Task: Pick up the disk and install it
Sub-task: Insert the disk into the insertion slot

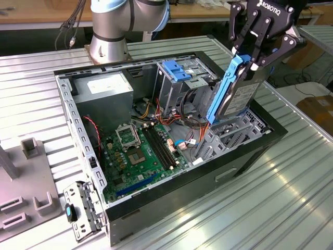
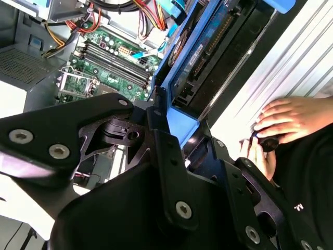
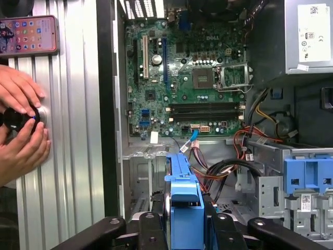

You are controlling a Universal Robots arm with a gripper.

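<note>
While the jaws of the gripper (image 1: 251, 58) are clamped on the upper end of the disk (image 1: 240, 96), it hangs steeply tilted, lower end inside the open computer case (image 1: 171, 200), toward the worktop (image 1: 270, 208) edge at the exterior view's right. Cables (image 3: 223, 166) and a grey cage (image 1: 174, 86) crowd beside it; the motherboard (image 1: 148, 148) lies beyond. A person's hands (image 3: 23, 151) rest on the worktop outside the case, near a phone (image 3: 28, 35).
</note>
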